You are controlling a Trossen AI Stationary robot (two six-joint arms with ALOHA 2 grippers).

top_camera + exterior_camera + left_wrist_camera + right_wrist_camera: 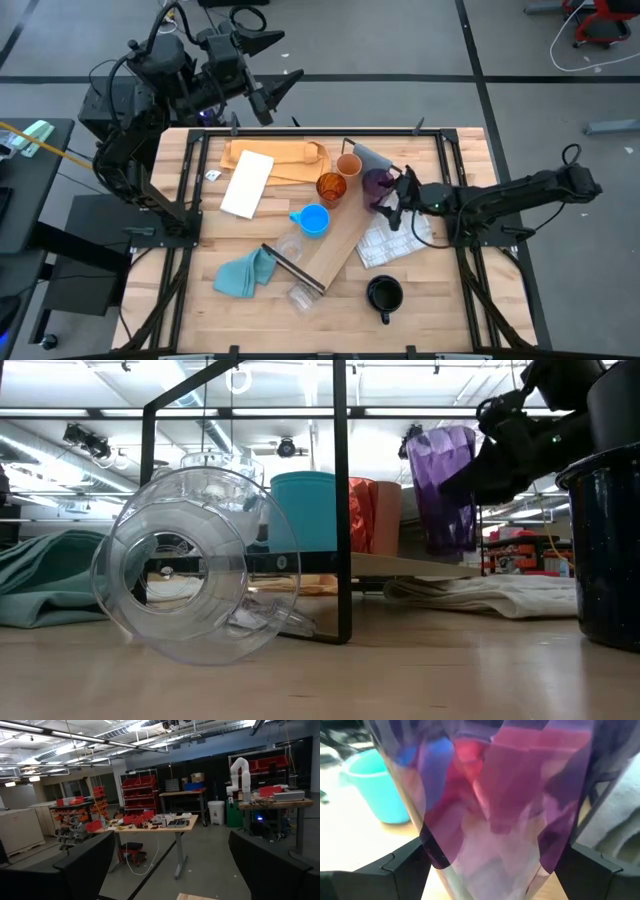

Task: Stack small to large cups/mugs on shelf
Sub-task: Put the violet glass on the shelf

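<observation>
The shelf (340,245) lies slantwise across the table's middle, its black end frame (342,510) toward the near side. A purple tumbler (377,185) stands upright at the shelf's far end, and my right gripper (392,195) is closed around it. Beside it are an amber cup (331,187), a tan cup (348,165) and a light blue mug (313,220). One clear cup (180,575) lies on its side near the frame. A black mug (384,293) stands on the table at the near right. My left gripper (290,55) hovers open, high beyond the table's far left corner. My right gripper holds the purple tumbler by its side walls (432,852), one finger (405,865) on each side. The fingers come nearly level from the table's right. The tumbler stays upright with its base (447,550) at the shelf board; whether it is lifted I cannot tell.
A teal cloth (245,272) lies at the near left, and a white checked cloth (395,242) lies under my right arm. A tan paper sheet (285,158) and a white sheet (247,183) lie at the far left. Black metal rails (185,215) border the table.
</observation>
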